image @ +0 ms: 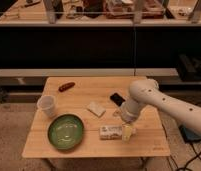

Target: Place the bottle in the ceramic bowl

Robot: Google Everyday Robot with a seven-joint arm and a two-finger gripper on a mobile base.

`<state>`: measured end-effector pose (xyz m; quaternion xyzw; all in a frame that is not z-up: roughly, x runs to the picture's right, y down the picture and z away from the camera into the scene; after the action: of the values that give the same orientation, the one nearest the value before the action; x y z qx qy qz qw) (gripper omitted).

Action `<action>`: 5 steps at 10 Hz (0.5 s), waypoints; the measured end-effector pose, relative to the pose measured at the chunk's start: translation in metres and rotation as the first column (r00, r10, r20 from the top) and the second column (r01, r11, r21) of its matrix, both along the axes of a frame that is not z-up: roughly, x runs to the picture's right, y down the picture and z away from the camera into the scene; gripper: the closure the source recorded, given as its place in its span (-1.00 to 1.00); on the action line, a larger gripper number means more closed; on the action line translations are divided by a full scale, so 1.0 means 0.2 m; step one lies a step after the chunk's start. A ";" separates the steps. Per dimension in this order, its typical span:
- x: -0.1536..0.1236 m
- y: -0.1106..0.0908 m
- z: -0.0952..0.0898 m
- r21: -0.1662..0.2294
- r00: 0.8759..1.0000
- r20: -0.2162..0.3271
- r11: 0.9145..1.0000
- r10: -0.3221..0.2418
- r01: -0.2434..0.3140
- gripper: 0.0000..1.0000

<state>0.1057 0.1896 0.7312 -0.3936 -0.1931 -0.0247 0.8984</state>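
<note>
The bottle (pixel 110 132) lies on its side on the wooden table (pixel 94 147), near the front edge and right of centre. The green ceramic bowl (pixel 66 132) sits to its left, a short gap away, with nothing in it. My gripper (pixel 127 132) hangs from the white arm (pixel 144 97) and is down at the bottle's right end, at table height, touching or nearly touching it.
A white paper cup (pixel 47 105) stands behind and left of the bowl. A red oblong item (pixel 66 86) lies at the back left. A white flat packet (pixel 96 109) and a black phone (pixel 116 98) lie mid-table. Shelving stands behind the table.
</note>
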 end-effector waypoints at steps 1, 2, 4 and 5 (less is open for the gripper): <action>0.02 0.01 0.04 -0.010 1.000 -0.003 1.000 0.023 -0.023 -0.60; 0.03 0.02 0.07 -0.021 0.999 -0.005 0.999 0.038 -0.039 -0.60; 0.02 0.06 0.14 -0.052 0.998 -0.008 0.997 0.060 -0.060 -0.60; 0.00 0.09 0.17 -0.069 0.997 -0.010 0.995 0.076 -0.076 -0.60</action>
<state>0.1066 0.2075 0.7643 -0.4172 -0.2054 0.0177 0.8851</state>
